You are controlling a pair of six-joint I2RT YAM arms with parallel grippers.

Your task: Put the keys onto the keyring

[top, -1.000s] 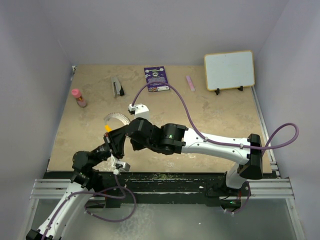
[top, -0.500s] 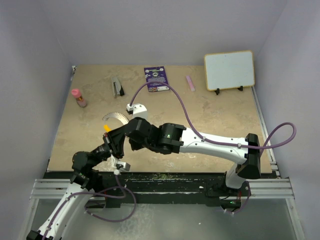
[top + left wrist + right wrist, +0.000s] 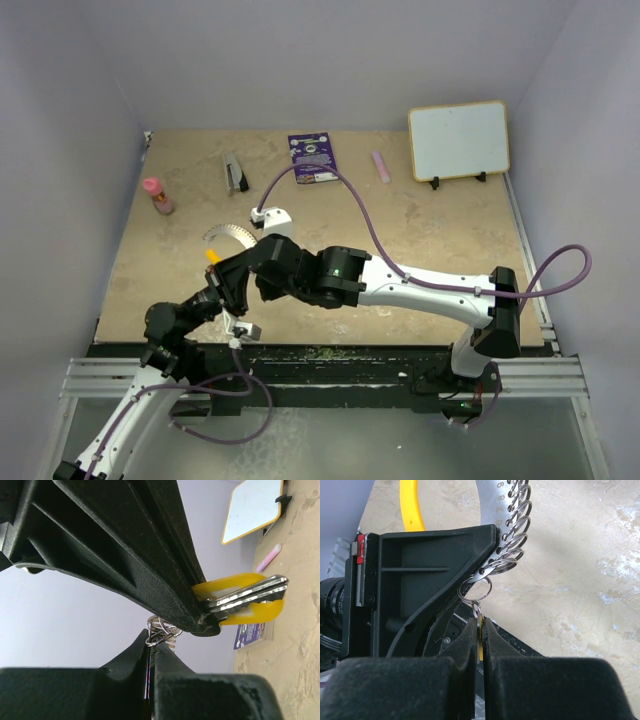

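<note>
Keys (image 3: 250, 591), yellow heads, clamped in right pincer, sticking out past its tips; keyring (image 3: 506, 562) pinched at left pincer's tips; purple card (image 3: 314, 158) print unreadable.

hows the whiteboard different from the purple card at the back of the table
The whiteboard stands propped on black feet; the purple card lies flat. The whiteboard is larger and blank white with a tan frame; the card is dark purple with print. Both are rectangular and sit along the far edge of the table.
</note>
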